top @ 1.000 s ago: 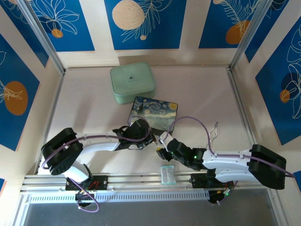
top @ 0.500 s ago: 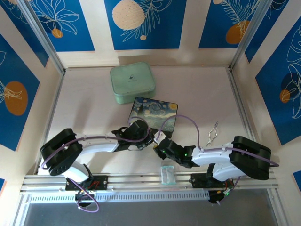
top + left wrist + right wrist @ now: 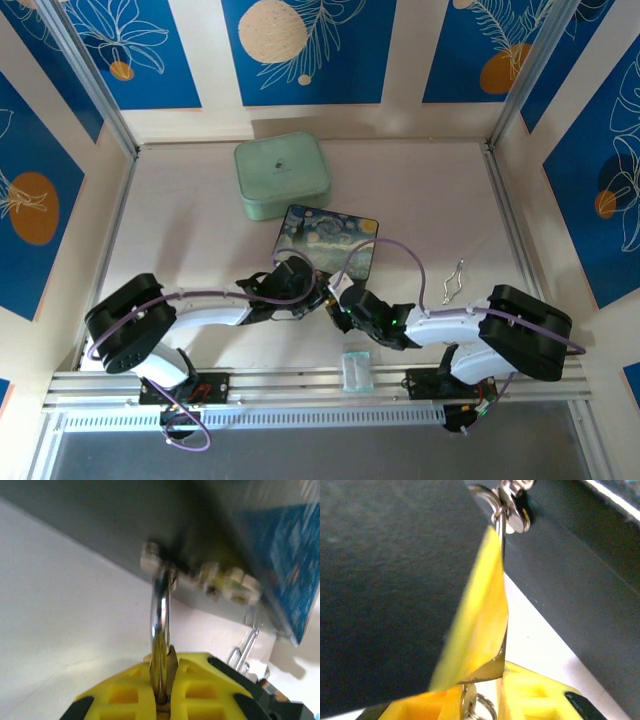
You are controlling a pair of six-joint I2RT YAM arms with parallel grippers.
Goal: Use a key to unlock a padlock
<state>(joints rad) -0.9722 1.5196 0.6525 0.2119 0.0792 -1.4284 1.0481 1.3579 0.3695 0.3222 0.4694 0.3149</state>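
1. Robotics lab test cell, not a home or shop: left arm [image 3: 210, 310] & right arm [image 3: 450, 322] are bolted side by side to an alu rail [image 3: 300, 385] at the near edge of a pale counter [image 3: 190, 240].
2. Counter is boxed in on 3 sides by wall panels [image 3: 308, 50] w/ blue printed leaf-and-circle art, and slim metal posts [image 3: 100, 95] stand at the back corners.
3. Purple cables [image 3: 385, 243] run exposed along both arms. A perforated strip [image 3: 250, 418] sits below the rail.
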